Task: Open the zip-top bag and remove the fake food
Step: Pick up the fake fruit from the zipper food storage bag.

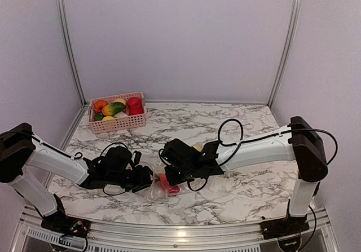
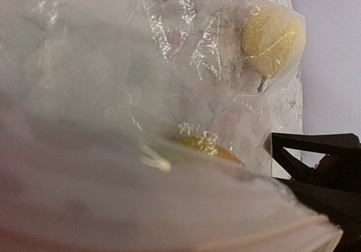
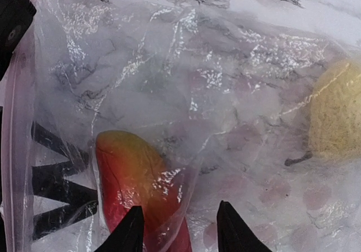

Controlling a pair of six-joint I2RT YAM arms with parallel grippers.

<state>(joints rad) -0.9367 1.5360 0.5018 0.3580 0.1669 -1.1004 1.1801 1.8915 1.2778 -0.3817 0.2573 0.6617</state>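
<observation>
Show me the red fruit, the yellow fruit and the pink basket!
red fruit (image 3: 132, 173): right wrist view, on the middle of its skin.
yellow fruit (image 2: 272, 38): left wrist view, on its bumpy round side.
pink basket (image 1: 117, 125): top view, on its slatted front wall.

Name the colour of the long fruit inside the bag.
The long fruit is red fading to yellow-green; right wrist view shows it best.

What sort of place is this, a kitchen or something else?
Probably a robot test booth, not a kitchen: bare pale walls framed by metal rails, a left arm and right arm fixed at a marble-patterned table, toy food in a pink basket.
</observation>
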